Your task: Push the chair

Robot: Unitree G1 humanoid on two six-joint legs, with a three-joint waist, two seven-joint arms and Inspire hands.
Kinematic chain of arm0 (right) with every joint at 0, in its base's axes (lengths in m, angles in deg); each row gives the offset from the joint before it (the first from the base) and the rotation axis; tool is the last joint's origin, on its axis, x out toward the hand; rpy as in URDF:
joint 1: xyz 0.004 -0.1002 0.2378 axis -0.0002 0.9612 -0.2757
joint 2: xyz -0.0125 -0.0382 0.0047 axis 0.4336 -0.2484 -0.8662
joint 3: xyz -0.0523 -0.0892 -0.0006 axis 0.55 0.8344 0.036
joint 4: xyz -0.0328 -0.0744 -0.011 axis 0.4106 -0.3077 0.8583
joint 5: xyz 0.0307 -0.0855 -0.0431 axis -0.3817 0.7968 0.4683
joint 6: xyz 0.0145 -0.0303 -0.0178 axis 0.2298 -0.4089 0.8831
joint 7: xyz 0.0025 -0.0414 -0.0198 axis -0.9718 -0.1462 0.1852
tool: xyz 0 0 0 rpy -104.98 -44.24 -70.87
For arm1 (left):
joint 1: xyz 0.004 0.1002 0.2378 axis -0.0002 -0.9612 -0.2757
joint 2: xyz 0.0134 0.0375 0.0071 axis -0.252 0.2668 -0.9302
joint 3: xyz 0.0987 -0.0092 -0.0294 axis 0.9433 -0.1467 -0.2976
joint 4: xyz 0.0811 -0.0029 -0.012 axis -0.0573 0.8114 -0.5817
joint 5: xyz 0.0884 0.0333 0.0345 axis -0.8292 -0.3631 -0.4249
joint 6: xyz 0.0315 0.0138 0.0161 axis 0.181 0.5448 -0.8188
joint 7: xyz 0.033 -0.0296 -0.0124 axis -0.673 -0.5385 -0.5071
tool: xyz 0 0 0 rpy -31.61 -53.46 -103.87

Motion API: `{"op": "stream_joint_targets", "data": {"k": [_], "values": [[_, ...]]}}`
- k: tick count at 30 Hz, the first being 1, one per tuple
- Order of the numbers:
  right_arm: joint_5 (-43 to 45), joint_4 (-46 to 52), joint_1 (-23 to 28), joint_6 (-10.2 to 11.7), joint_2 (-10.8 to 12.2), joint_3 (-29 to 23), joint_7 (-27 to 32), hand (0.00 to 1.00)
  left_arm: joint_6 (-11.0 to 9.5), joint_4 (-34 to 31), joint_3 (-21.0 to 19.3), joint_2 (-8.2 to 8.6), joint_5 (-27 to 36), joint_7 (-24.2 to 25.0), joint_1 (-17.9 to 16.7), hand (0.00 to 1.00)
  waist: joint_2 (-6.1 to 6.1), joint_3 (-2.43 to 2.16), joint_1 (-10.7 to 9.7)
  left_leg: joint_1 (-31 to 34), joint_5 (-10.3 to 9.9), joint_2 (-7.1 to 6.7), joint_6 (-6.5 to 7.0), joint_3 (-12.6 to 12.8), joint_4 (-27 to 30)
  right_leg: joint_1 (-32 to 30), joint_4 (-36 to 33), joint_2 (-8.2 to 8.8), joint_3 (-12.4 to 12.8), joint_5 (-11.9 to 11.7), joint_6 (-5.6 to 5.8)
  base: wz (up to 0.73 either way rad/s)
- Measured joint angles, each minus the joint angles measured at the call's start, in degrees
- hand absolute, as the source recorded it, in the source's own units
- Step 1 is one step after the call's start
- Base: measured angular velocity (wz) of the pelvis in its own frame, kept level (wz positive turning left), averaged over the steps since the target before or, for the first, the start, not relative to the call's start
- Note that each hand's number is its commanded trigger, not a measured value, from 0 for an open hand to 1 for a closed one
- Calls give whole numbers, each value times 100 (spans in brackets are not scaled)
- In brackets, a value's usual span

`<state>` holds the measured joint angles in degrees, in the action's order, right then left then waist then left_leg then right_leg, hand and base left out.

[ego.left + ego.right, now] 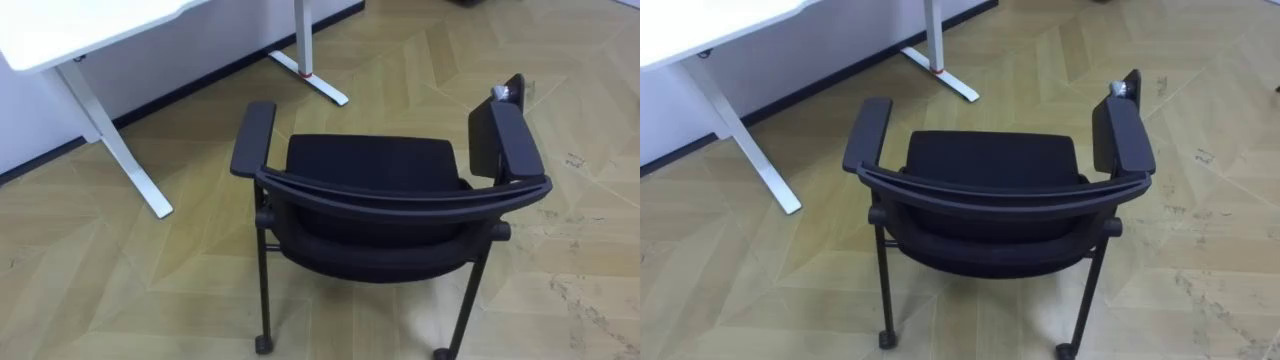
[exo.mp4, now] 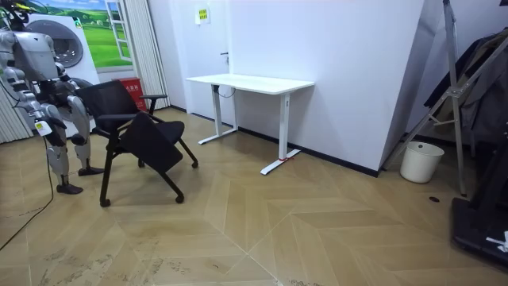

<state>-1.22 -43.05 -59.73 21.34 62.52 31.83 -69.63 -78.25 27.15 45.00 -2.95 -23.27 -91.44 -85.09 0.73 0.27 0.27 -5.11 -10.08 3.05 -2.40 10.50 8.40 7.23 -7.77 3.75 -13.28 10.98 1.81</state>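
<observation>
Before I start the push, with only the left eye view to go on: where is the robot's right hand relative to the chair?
Observer: In the room view the right hand hangs low beside the robot's thigh, behind the chair and apart from its backrest.
Operator: Anything past the desk that I should steer away from?
Observer: A white bucket stands well beyond it, toward the room view's right.

My two head eyes look steeply down from close behind the chair [image 1: 380, 200], desk [image 1: 90, 30] at eleven o'clock. My room camera, standing well back, shares chair and desk.
</observation>
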Motion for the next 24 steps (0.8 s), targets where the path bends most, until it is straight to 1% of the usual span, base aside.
{"op": "stream_joint_targets", "data": {"k": [6, 11, 15, 18, 24], "values": [[-43, -13, 2, 31, -4, -3, -51, 0, -2, 9, -43, 0, 4, -39, -5, 0, 0, -18, 1, 44, 1, -5, 0, -5, 2, -22, -5, 4, -12, 0, -1, 0], [-99, -14, 14, 29, -3, -5, -34, 0, -4, 8, 3, 0, 4, -108, -7, 0, 25, -11, -19, 44, 1, -15, 0, -34, 2, 24, -5, 17, -77, 0, 0, 3], [-98, -15, 21, 29, -3, -10, -27, 0, -5, 10, 2, -1, 4, -177, -26, 0, 42, -13, -19, 39, 1, -16, 2, -39, 14, 40, -8, 18, -81, -1, 0, 0], [-95, -13, 49, 30, 1, -108, -25, 0, -6, 9, -1, -1, 6, -210, -46, 0, 45, -11, -18, 37, 1, -16, 2, -46, 28, 53, -3, 20, -80, 0, 0, 0], [-98, 0, 72, 19, 1, -170, -28, 0, 4, 20, -136, 1, 29, -229, -119, 0, 58, -18, -9, 40, 2, -23, 2, -47, 32, -11, 10, 24, -86, 3, 5, 0]]}}
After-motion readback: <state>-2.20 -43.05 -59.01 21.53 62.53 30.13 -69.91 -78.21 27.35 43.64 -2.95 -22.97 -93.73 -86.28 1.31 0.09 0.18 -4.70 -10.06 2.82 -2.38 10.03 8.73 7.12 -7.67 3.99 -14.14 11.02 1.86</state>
